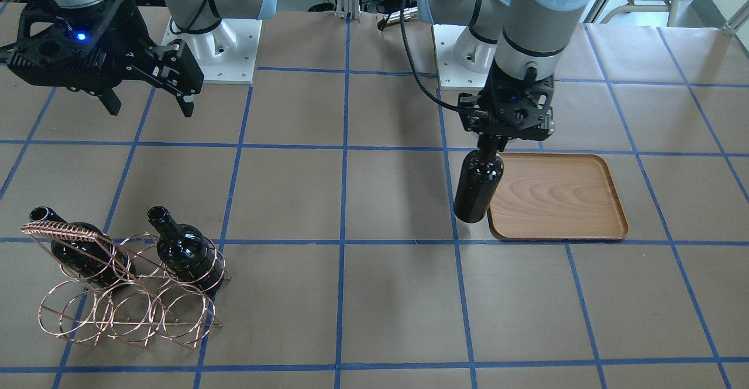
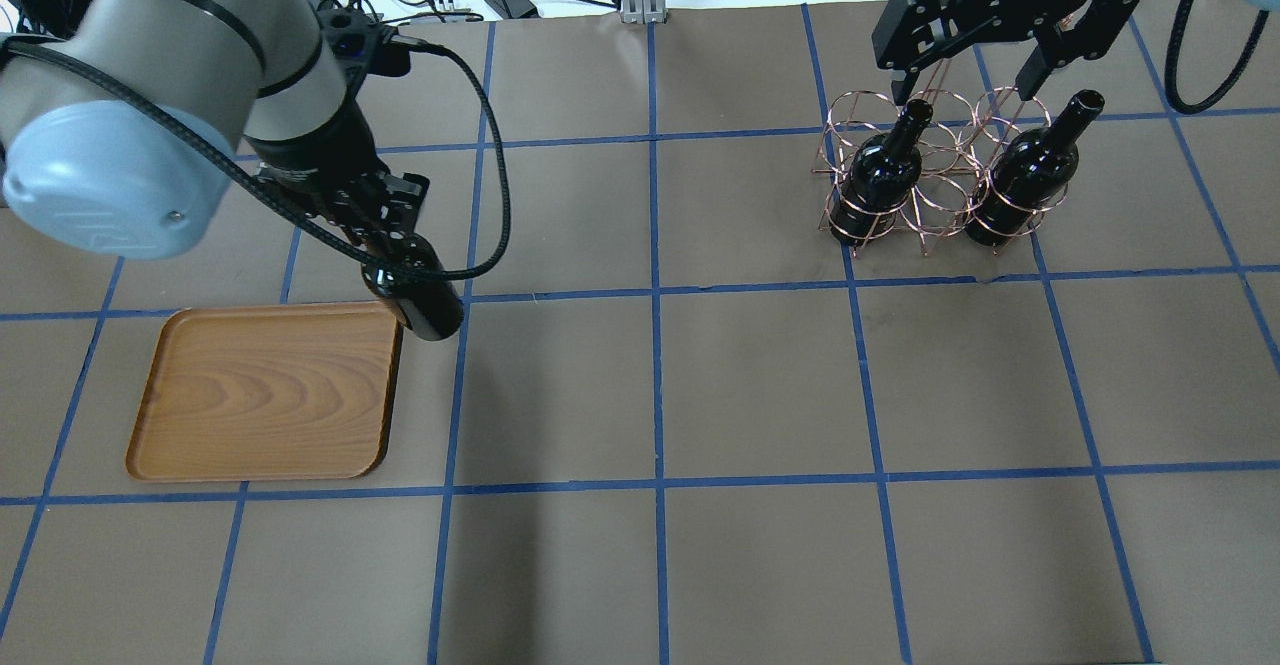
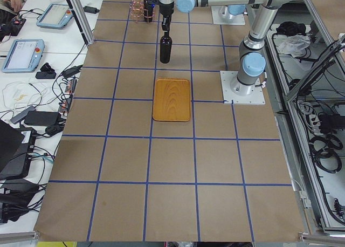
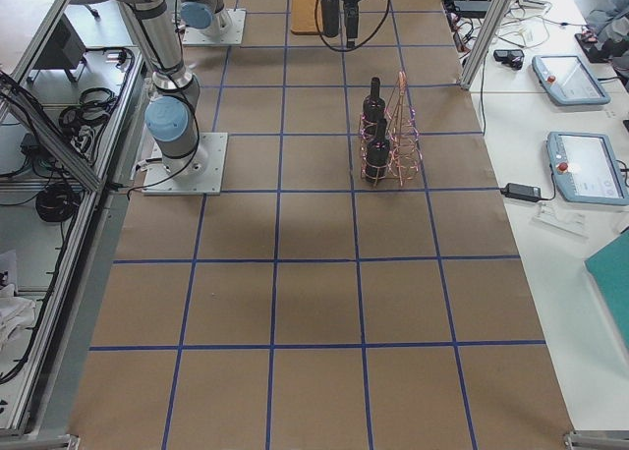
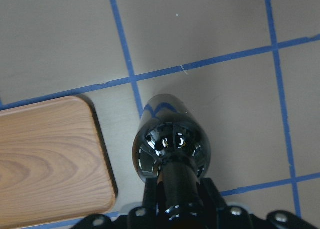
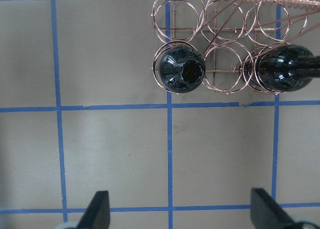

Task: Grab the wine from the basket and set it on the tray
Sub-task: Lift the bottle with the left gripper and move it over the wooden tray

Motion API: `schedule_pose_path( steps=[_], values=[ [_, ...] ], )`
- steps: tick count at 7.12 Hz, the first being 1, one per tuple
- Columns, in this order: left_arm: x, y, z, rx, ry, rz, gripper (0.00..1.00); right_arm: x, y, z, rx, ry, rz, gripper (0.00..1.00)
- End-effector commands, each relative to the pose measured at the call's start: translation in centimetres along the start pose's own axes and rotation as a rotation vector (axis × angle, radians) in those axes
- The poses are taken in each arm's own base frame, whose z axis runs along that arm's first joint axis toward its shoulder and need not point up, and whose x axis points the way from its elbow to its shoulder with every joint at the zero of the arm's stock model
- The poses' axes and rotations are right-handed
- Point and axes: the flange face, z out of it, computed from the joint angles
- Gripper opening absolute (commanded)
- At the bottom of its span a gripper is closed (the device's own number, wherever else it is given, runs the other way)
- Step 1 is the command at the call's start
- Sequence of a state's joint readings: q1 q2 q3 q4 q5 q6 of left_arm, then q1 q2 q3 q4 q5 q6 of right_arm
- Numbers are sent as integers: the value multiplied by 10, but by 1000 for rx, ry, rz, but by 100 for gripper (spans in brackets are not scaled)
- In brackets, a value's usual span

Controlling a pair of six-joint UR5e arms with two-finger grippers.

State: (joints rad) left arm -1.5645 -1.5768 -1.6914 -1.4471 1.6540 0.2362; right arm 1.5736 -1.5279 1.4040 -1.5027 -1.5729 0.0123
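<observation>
My left gripper (image 1: 490,143) is shut on the neck of a near-black wine bottle (image 1: 478,187) and holds it upright. The bottle hangs beside the brown wooden tray (image 1: 556,196), over the brown paper by the tray's corner nearest the table's middle. The left wrist view shows the bottle (image 5: 172,149) to the right of the tray (image 5: 50,154). The copper wire basket (image 2: 925,170) holds two more bottles, one (image 2: 880,170) and another (image 2: 1030,180). My right gripper (image 2: 975,60) is open and empty above the basket. In the right wrist view its fingers (image 6: 97,209) frame bare paper.
The table is covered in brown paper with a blue tape grid. The robot's base plates (image 1: 213,50) stand at the robot's edge of the table. A black cable (image 2: 490,175) loops from the left wrist. Operator desks with pendants (image 3: 21,53) lie beyond the table edge.
</observation>
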Motion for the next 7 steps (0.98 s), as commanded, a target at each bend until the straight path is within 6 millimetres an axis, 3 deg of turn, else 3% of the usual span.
schedule_pose_path(
  steps=[1,2,4,7],
  values=[
    [-81,16,2,-35,-8,39,0,-2,4,-1,-5,-2,-3,100],
    [-108,26,8,-46,2,63,0,-1,4,-1,-5,10,-5,100],
    [-135,48,33,-85,36,88,0,-3,5,-4,5,-5,-5,100],
    [-188,73,53,-102,69,21,0,-3,6,-3,1,-7,-16,100]
  ],
)
